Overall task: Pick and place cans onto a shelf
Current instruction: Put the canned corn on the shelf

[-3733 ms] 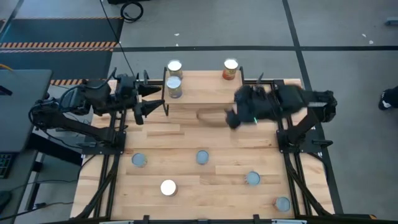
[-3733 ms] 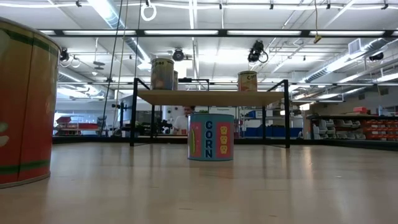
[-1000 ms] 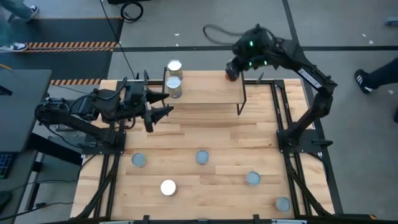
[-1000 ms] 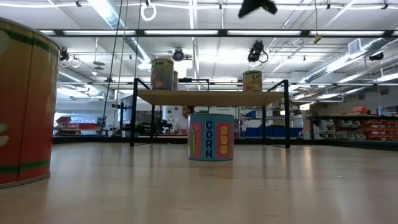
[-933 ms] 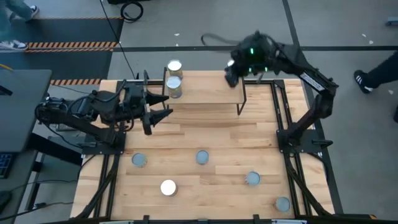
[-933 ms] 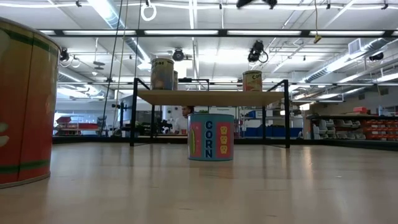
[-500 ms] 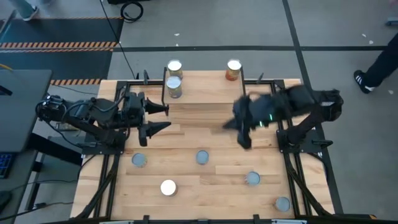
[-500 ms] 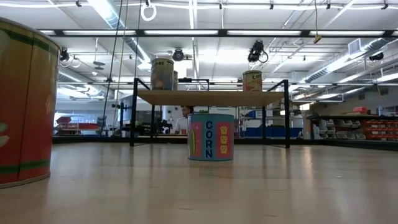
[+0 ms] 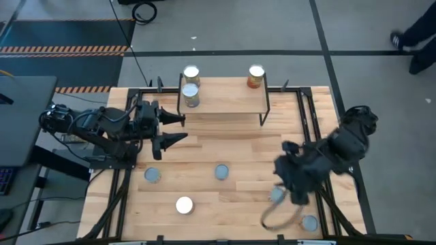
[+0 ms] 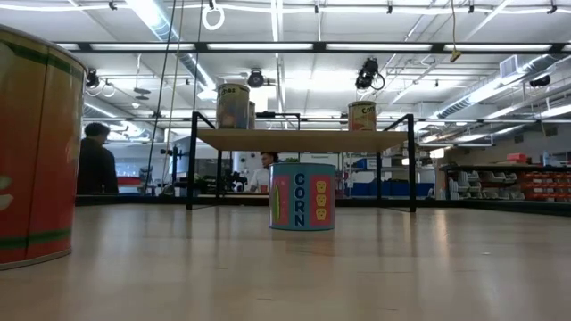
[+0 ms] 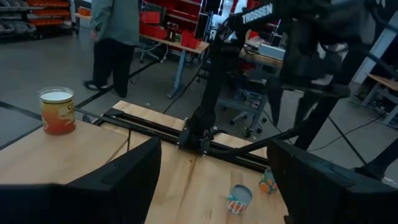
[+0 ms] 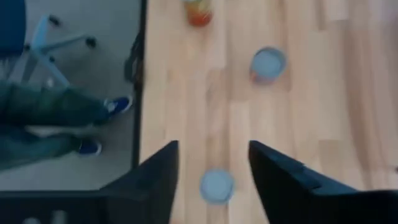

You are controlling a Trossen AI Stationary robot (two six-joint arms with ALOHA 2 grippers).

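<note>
The shelf [image 9: 225, 102] stands at the table's far middle and carries three cans: two at its left end [image 9: 191, 95] and one at its far right corner [image 9: 256, 75]. Several more cans stand on their bases on the tabletop, among them a corn can [image 10: 302, 196]. My right gripper [image 9: 287, 187] is open, pointing down above a can [image 12: 216, 185] at the near right, which shows between its fingers. My left gripper [image 9: 182, 128] is open and empty beside the shelf's left end.
Other cans stand at the near left [image 9: 152, 175], near middle [image 9: 221, 171], near edge [image 9: 184, 204] and near right corner [image 9: 309, 222]. A large can [image 10: 36, 143] stands close to the low camera. A person's legs [image 12: 56, 118] show beyond the table's edge.
My right gripper has swung from above the shelf's far right can toward the table's near edge and now hangs well above the near right cans. The shelf's right can has shifted slightly to the right; the other two have stayed in place.
</note>
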